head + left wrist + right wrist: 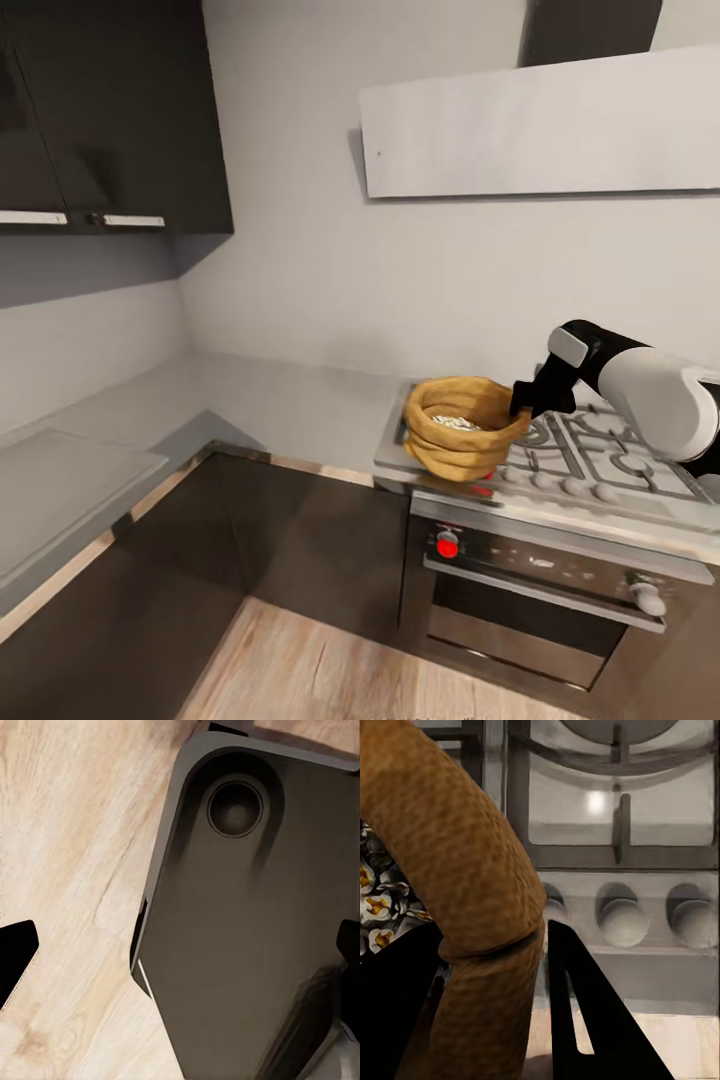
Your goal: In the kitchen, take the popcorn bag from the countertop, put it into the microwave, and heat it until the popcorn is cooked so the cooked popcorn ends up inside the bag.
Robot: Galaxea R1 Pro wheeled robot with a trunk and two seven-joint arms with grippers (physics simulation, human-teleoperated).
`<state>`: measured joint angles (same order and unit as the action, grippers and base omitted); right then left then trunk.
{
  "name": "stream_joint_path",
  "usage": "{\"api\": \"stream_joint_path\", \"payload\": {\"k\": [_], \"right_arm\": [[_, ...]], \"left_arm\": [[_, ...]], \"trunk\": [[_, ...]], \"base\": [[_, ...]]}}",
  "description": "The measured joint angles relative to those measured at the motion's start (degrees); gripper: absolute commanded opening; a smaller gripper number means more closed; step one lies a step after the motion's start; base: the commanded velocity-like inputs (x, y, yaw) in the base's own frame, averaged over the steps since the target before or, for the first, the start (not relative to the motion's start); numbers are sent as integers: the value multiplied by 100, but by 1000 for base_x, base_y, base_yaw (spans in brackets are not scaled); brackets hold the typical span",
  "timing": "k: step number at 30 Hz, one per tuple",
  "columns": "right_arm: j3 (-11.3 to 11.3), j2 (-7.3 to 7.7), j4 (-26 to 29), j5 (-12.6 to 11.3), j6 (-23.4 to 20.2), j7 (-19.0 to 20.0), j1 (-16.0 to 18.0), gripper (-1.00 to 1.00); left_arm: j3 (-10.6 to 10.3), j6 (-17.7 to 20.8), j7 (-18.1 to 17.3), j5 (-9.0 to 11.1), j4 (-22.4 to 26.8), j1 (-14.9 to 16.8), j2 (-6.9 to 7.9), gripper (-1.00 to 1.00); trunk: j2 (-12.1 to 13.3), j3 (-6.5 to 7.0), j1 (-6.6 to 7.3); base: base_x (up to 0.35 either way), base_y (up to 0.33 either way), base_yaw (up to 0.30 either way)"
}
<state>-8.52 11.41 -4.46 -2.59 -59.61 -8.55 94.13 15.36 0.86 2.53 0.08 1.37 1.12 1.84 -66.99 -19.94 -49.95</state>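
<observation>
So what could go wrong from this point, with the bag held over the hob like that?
1. The right gripper pinches only the rim of the bag; in the right wrist view the rolled rim sits between the fingers. The soft paper could slip or fold.
2. The bag sits at the front left corner of the hob, partly past its edge, so losing grip may drop it to the floor.
3. The mouth is open with popcorn inside; tilting could spill it.

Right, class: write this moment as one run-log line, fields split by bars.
right hand: shut on popcorn bag rim | bag: at gas hob left edge, popcorn inside | left hand: open, above floor
</observation>
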Motion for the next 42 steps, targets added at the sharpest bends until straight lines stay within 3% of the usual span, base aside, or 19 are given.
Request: {"api": "stream_joint_path", "payload": {"k": [7, 27, 42], "right_arm": [[-1, 1, 0, 2, 0, 0, -1, -100], [-1, 10, 0, 1, 1, 0, -1, -100], [1, 36, 1, 3, -1, 0, -1, -100]], "left_arm": [[-2, 1, 1, 0, 1, 0, -8, 100], [-3, 0, 1, 0, 1, -2, -8, 100], [4, 1, 0, 0, 1, 0, -8, 100]], "trunk": [[1, 24, -3], [1, 26, -3], [1, 26, -2]], "base": [[-285, 0, -211], [-338, 0, -12], [-317, 99, -279]]}}
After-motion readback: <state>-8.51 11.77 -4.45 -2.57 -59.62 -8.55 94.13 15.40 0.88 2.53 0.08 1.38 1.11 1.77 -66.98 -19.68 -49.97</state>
